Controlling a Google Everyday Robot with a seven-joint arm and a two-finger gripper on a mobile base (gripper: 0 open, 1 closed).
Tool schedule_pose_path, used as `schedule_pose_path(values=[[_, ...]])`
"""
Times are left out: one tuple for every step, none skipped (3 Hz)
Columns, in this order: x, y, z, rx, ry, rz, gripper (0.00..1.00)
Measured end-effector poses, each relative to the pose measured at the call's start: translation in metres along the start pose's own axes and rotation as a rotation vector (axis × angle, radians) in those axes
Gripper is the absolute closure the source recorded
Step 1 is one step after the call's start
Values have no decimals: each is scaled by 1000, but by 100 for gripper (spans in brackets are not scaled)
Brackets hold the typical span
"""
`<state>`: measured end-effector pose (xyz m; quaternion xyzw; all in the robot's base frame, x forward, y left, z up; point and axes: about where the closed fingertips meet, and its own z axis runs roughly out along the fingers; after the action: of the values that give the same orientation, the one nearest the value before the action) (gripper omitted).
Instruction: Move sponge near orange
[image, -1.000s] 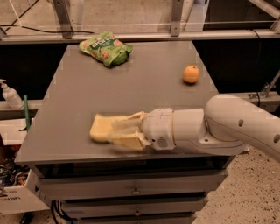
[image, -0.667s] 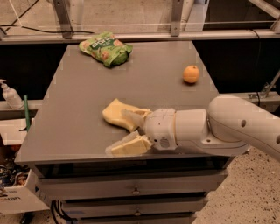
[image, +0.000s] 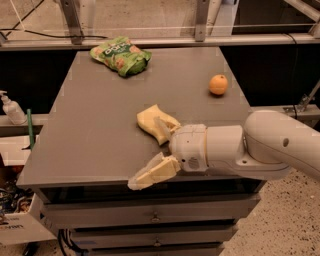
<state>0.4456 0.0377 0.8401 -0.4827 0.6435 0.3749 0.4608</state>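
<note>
I place everything from the orange (image: 218, 84), which sits on the grey table (image: 90, 130) toward its far right corner. The sponge (image: 151, 119) lies flat on the tabletop, nearer me than the orange and to its left. It is well apart from the orange, with bare table between the two.

The gripper (image: 156, 151) is nearer me again, farther from the orange than the sponge is, down by the table's front edge. Its fingers (image: 150, 173) are spread wide. The one on the orange's side crosses the near edge of the sponge (touching it or just over it, I cannot tell which). The other points away to the left at the front lip of the table, clear of the sponge. Nothing is pinched between them, so the sponge is not in its grasp.

The white arm (image: 260, 145) comes in from the right, passing nearer me than the orange. A green bag (image: 121, 55) lies well left of the orange and a little farther back, near the table's rear edge. Off the table, far to the orange's left, a pump bottle (image: 10, 107) stands on a lower ledge. Drawers (image: 150, 216) sit under the tabletop, below the gripper.
</note>
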Motion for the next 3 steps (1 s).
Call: schedule_pose_path(values=[[-15, -3, -17, 33, -38, -24, 0], [-32, -6, -38, 72, -85, -50, 0], [-25, -10, -45, 97, -70, -38, 0]])
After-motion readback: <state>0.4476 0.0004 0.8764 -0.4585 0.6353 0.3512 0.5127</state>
